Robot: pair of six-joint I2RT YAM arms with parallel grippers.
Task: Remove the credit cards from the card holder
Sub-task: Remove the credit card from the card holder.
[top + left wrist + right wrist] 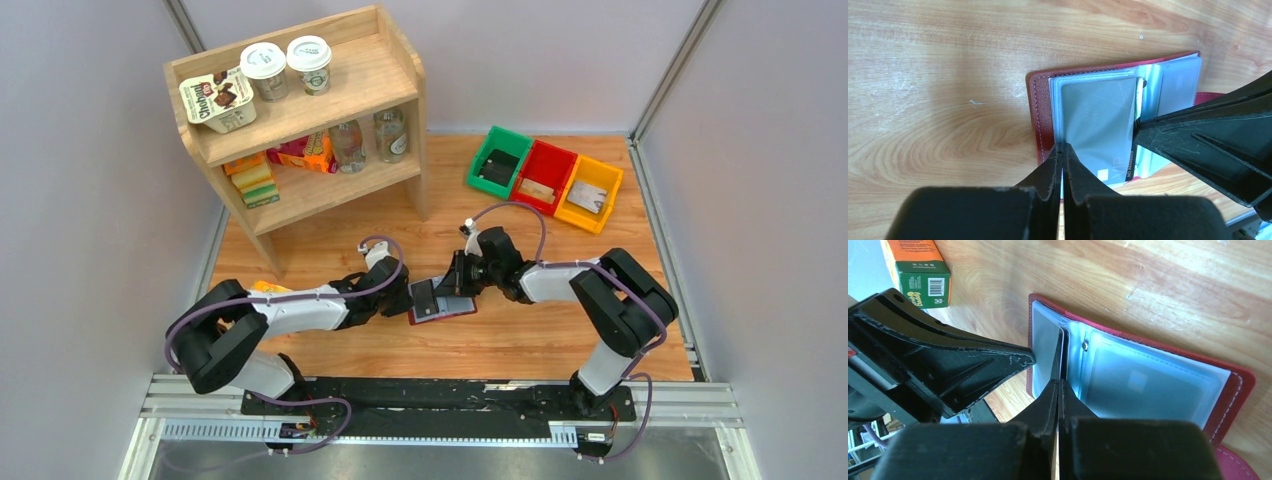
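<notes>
The maroon card holder (455, 310) lies open on the wooden table between the arms, its grey clear sleeves showing. My left gripper (408, 300) is shut on the near edge of a raised sleeve (1063, 147). In that sleeve sits a greyish-looking card (1098, 117) marked VIP; its black edge strip (1130, 167) sticks out on the right. My right gripper (458, 280) is shut on that leaf's edge, seen edge-on in the right wrist view (1059, 382). Its fingers (1198, 135) show in the left wrist view. The red cover (1235, 390) and a second sleeve (1148, 385) lie flat.
A wooden shelf (300, 110) with cups, bottles and boxes stands at the back left. Green (497, 160), red (545, 175) and yellow (592, 192) bins sit at the back right, each with a card inside. An orange-green box (918, 270) lies near my left arm.
</notes>
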